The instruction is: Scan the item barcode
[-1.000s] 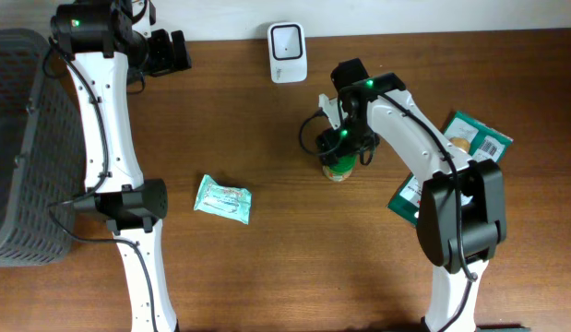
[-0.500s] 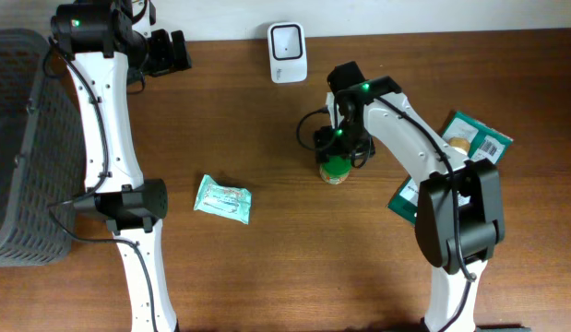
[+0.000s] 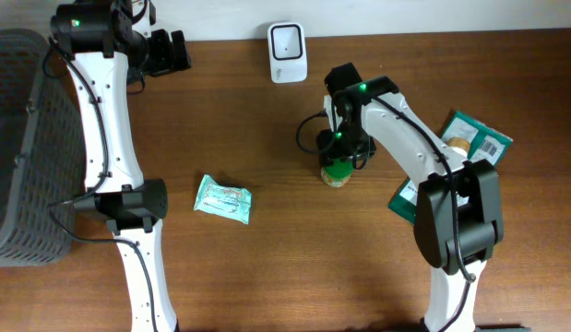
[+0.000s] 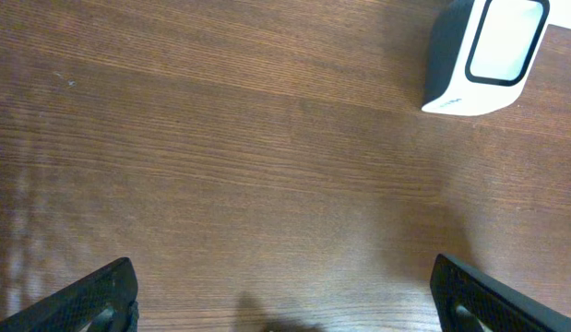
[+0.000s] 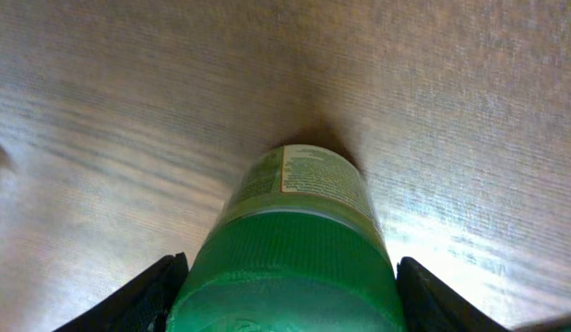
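Closing in over the last second, the right gripper (image 5: 285,297) has its fingers (image 5: 142,297) on both sides of the green-lidded round plastic jar (image 5: 299,221), standing mid-frame in the overhead view below the white box-shaped scanner (image 3: 287,40). Whether they squeeze already, I cannot tell. Pickup seems near. The left gripper (image 4: 285,295) stays spread wide.

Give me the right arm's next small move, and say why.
Probably close the right gripper firmly on the green-lidded jar. Its fingers flank the jar, but a firm grip can't be confirmed. The jar stands on the table, short of the scanner.
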Controlling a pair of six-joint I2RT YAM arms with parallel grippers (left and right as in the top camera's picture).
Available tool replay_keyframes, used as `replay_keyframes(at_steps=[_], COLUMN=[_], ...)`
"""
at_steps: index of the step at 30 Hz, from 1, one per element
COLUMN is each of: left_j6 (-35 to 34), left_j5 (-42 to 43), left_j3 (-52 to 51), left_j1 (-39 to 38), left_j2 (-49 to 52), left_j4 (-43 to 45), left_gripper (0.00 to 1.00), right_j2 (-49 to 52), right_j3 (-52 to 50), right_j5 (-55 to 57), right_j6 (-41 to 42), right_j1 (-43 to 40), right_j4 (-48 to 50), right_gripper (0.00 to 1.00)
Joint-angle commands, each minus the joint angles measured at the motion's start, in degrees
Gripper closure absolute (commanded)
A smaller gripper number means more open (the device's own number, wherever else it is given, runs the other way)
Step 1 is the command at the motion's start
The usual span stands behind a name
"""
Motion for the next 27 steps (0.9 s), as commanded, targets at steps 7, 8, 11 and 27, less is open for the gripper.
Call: replay_keyframes(at_steps=[7,8,11,27], left_j6=[0.52,0.55,0.52,0.55], left_j5=[-0.42,-0.39,-0.42,-0.39], left_j3=[0.83,0.83,0.83,0.83], left_j1=[0.2,0.2,0.2,0.2], left_j2=[-0.46,-0.46,-0.46,-0.46], left_j4=[-0.07,-0.07,-0.07,-0.07], left_gripper=[0.01,0.01,0.01,0.01], right_j2=[-1.51,-1.79,-2.03,-2.08], right_j3=[11.87,12.72,15.21,18.21], right_j5=[-6.4,-10.47,-26.36,-78.77], right_j6=[-1.66,-3.82,-12.15,-19.02], right_j1=[0.31,0.28,0.17,-11.08], right_j4=[-7.67,-7.74,-7.98,-8.39], right_gripper=[0.42,0.42,0.42,0.43])
